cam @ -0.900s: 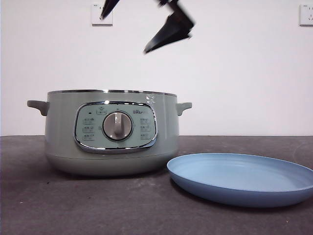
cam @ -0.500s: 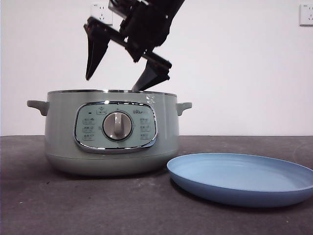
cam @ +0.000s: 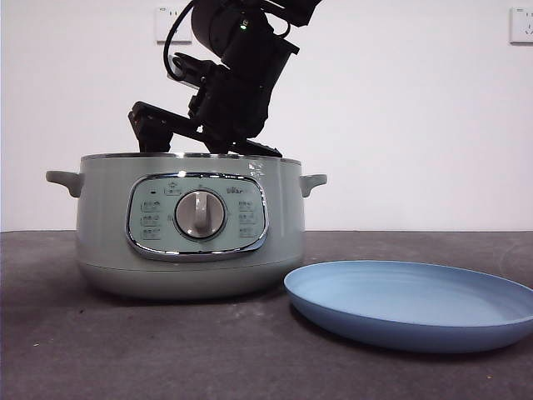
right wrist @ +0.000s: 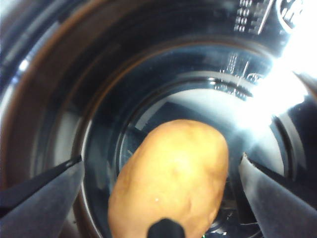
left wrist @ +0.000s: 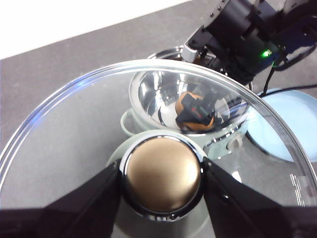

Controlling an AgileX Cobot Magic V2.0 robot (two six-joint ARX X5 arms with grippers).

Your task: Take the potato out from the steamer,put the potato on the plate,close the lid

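One step of three looks under way: the potato is not yet out, the plate is bare, and closing the lid remains.

Nearest in the front view lies the plate (cam: 412, 304), wide, shallow and matte light blue, on the dark table (cam: 166, 350) just beside the steamer (cam: 187, 225). This pale sage-green pot, with a silver dial in a chrome-framed panel, stands uncovered.

Above its rim the right gripper (cam: 200, 150) dips into the pot. In the right wrist view its jaws stand wide apart, one on each side of the potato (right wrist: 171, 178), apparently without touching it. That potato, oval with smooth orange-brown skin, rests on the shiny floor of the pot.

Farther off, the left gripper (left wrist: 161, 191) is clamped on the metal-topped knob of the glass lid (left wrist: 74, 129), holding it clear of the pot.

Behind everything stands a white wall (cam: 400, 108).
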